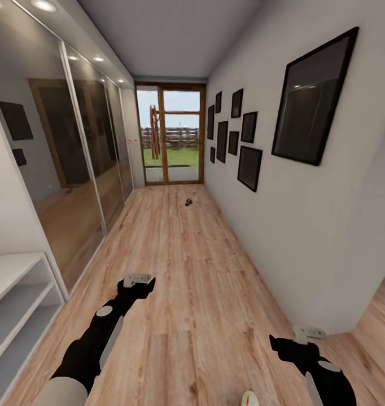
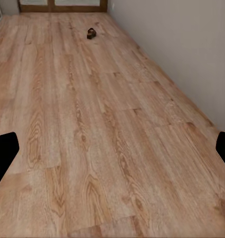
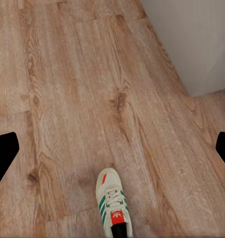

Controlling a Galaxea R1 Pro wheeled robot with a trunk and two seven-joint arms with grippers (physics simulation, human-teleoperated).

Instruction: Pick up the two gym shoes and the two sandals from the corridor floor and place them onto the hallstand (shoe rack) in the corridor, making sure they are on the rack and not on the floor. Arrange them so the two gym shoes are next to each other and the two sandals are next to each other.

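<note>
Far down the light brown wood-plank corridor floor [image 1: 181, 270], near the glass door [image 1: 170, 135], a small dark brown sandal [image 1: 188, 202] lies alone; it also shows in the left wrist view [image 2: 91, 33]. One cream-white lace-up gym shoe [image 3: 111, 202] with teal-green stripes and a red-orange tongue patch rests on the planks near the right gripper [image 1: 305, 334], whose fingers are released, spread wide. The left gripper [image 1: 138, 278] hangs over bare planks, fingers likewise released. Beside the left arm stands the pale grey-white hallstand [image 1: 14, 299], its shelves bare.

home corridor, wood-plank floor [image 1: 198, 293], framed pictures [image 1: 314, 96] on wall, mirrored wardrobe doors [image 1: 79, 158], glazed garden door [image 1: 170, 135]
</note>
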